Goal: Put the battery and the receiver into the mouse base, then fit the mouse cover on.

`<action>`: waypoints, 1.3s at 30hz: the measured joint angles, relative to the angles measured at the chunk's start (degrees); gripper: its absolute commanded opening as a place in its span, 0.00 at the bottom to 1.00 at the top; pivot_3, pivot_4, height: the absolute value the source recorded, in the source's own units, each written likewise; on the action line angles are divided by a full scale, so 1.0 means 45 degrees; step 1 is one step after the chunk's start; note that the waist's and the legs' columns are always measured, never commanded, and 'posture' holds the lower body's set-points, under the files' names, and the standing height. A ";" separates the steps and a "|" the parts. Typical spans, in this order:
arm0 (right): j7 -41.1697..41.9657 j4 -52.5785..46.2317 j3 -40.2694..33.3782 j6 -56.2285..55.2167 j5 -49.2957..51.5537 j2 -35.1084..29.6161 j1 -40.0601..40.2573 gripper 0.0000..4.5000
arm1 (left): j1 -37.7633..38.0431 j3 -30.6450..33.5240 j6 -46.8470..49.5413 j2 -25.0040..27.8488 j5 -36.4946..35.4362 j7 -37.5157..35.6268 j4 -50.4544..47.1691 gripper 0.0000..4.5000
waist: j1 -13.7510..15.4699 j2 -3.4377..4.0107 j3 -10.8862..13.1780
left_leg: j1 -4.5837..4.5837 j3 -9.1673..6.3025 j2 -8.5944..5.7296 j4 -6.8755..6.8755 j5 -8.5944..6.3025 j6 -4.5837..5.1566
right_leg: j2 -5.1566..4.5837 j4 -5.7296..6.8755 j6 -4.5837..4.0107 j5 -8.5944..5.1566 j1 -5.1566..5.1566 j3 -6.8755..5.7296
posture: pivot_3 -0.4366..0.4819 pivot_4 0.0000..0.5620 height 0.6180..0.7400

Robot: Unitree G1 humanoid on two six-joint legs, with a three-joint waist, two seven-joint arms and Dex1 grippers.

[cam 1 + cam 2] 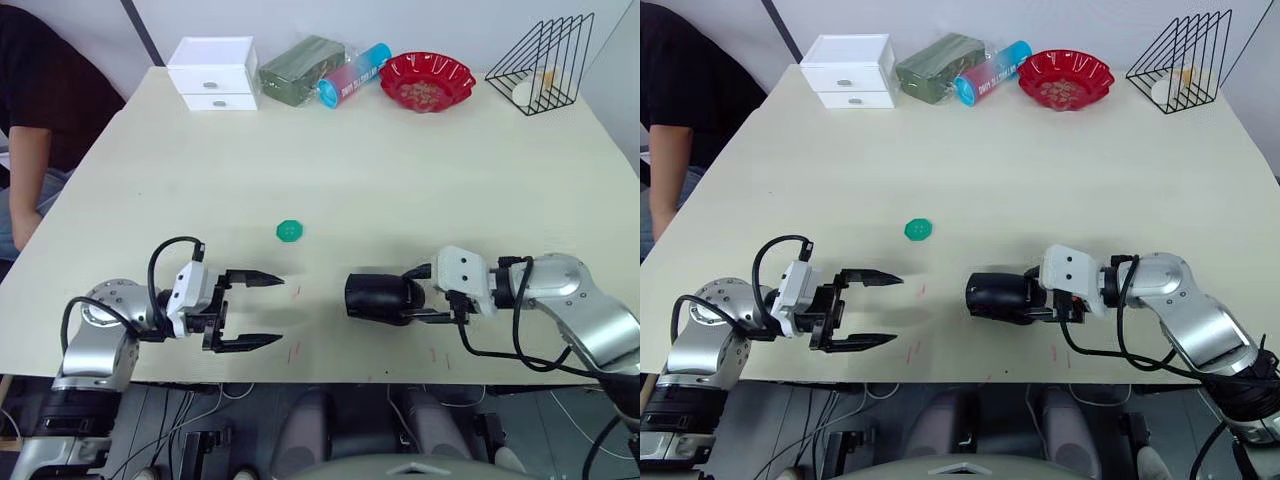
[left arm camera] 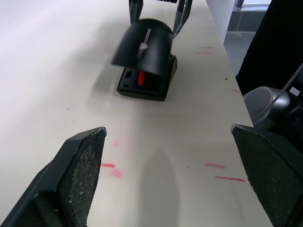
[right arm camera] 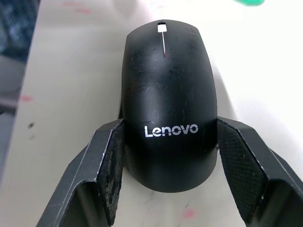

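My right gripper [image 1: 425, 297] clamps the mouse cover [image 3: 165, 94] onto the mouse base [image 2: 144, 82] at the bench's [image 1: 400, 170] near edge, pressing it home, my left gripper [image 1: 262, 311] waiting wide at nine o'clock.

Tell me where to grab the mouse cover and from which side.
Grip the mouse cover across its two long sides near the rounded back end, coming from behind along the table. It is widest there, and in the left wrist view its front lifts off the mouse base. The right tool already straddles that spot.
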 measured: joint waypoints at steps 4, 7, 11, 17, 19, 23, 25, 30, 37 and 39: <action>-0.0095 -0.0302 0.0426 0.1296 0.0011 -0.0101 -0.0497 0.54 | -0.0005 -0.0024 -0.0004 -0.0008 0.0006 -0.0003 0.0005 1.00 | -0.0010 0.0000 0.0000 | -0.0001 -0.0002 0.0000 0.0000 0.0000 0.0000 | 0.0000 0.0001 0.0000 0.0000 -0.0001 -0.0001 | 0.48 0.27 1.00; -0.0179 -0.0366 0.0738 0.1901 -0.0008 -0.0094 -0.0896 0.54 | -0.0002 -0.0035 -0.0005 -0.0014 0.0009 -0.0003 0.0010 1.00 | -0.0010 0.0000 0.0000 | -0.0001 0.0001 0.0000 0.0000 0.0000 0.0000 | -0.0001 0.0000 0.0000 0.0000 -0.0001 0.0001 | 0.48 0.27 1.00; -0.0477 -0.0403 0.1087 0.2555 -0.0087 0.0055 -0.1297 0.54 | -0.0004 -0.0099 -0.0005 -0.0042 0.0012 -0.0003 0.0014 1.00 | -0.0011 0.0000 0.0000 | -0.0003 -0.0001 0.0000 0.0000 0.0000 0.0000 | 0.0000 0.0000 0.0000 0.0000 -0.0002 -0.0001 | 0.48 0.27 1.00; -0.0720 -0.0407 0.1393 0.2983 -0.0094 0.0091 -0.1532 0.54 | -0.0005 -0.0101 -0.0005 -0.0053 0.0012 -0.0003 0.0014 1.00 | -0.0008 0.0000 0.0000 | -0.0004 0.0001 -0.0001 0.0000 0.0000 0.0000 | -0.0002 -0.0001 0.0000 0.0000 -0.0002 0.0000 | 0.48 0.27 1.00; -0.0795 -0.0410 0.1524 0.3198 -0.0124 0.0085 -0.1617 0.54 | -0.0004 -0.0101 -0.0005 -0.0055 0.0012 -0.0003 0.0014 1.00 | -0.0011 0.0000 0.0000 | -0.0004 0.0000 -0.0001 0.0000 0.0000 0.0000 | -0.0002 -0.0001 0.0000 0.0000 -0.0002 0.0000 | 0.48 0.27 1.00; -0.0892 -0.0506 0.1666 0.3410 -0.0172 0.0045 -0.1691 0.54 | -0.0004 -0.0101 -0.0005 -0.0063 0.0012 -0.0002 0.0013 1.00 | -0.0010 -0.0001 0.0000 | -0.0004 0.0000 -0.0001 0.0000 0.0000 0.0001 | -0.0002 -0.0001 0.0000 0.0000 -0.0002 0.0000 | 0.48 0.27 1.00; -0.0913 -0.0514 0.1684 0.3427 -0.0174 0.0042 -0.1691 0.54 | -0.0003 -0.0101 -0.0005 -0.0063 0.0012 -0.0002 0.0013 1.00 | -0.0009 -0.0001 0.0000 | -0.0004 0.0001 -0.0001 0.0000 0.0000 0.0000 | -0.0002 -0.0001 0.0001 0.0000 -0.0002 0.0000 | 0.48 0.27 1.00; -0.0937 -0.0694 0.1898 0.3697 -0.0185 -0.0159 -0.1817 0.54 | -0.0004 -0.0108 -0.0004 -0.0087 0.0013 0.0000 0.0013 1.00 | -0.0014 0.0000 0.0000 | -0.0003 0.0000 0.0000 0.0000 0.0000 0.0001 | -0.0002 -0.0001 0.0001 0.0000 -0.0002 0.0000 | 0.48 0.27 1.00; -0.0894 -0.0714 0.2062 0.3967 -0.0179 -0.0425 -0.2223 0.54 | -0.0004 -0.0169 0.0002 -0.0150 0.0016 0.0033 0.0009 1.00 | -0.0016 0.0000 0.0000 | -0.0004 0.0000 0.0000 0.0000 0.0000 0.0001 | -0.0002 -0.0002 0.0000 0.0000 -0.0003 0.0000 | 0.48 0.27 1.00; -0.0877 -0.0761 0.2118 0.4208 -0.0168 -0.0463 -0.2462 0.54 | -0.0005 -0.0193 0.0004 -0.0153 0.0016 0.0047 0.0006 1.00 | -0.0018 0.0000 0.0000 | -0.0004 -0.0001 0.0000 0.0000 0.0000 0.0001 | -0.0002 -0.0002 0.0000 0.0000 -0.0004 -0.0001 | 0.48 0.27 1.00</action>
